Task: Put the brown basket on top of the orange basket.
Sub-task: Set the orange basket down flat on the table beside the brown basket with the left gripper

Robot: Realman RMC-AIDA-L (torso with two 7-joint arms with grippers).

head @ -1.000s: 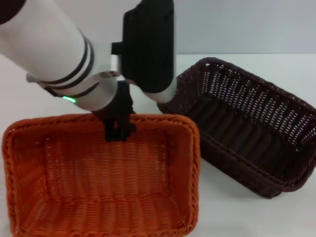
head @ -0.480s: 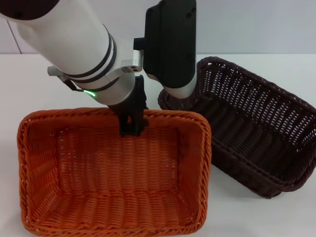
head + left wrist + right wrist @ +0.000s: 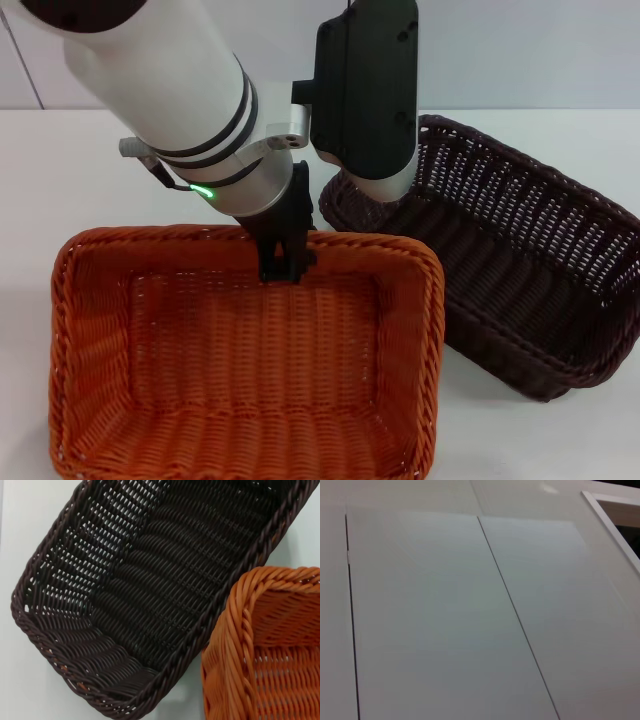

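One basket is on the move: the left jaws (image 3: 281, 262), pinching the orange basket (image 3: 240, 360) rim, have dragged it toward the brown basket (image 3: 520, 260).

L arm (image 3: 160, 80): white tube, blk bands | grn LED (image 3: 203, 191) | blk wrist box (image 3: 365, 85) | blk hand (image 3: 283, 262)

Even, bright, diffuse light fills the head view; the white counter (image 3: 80, 170) is nearly washed out, with only soft, faint shadows under the brown basket (image 3: 530, 270) and beside the orange basket (image 3: 240, 360). A small green indicator glows on the left arm (image 3: 180, 90), whose near surfaces look slightly soft. In the left wrist view both weaves are sharp, and the dark weave swallows detail. The right wrist view shows pale panels (image 3: 470, 620) with a mild sheen and gentle falloff.
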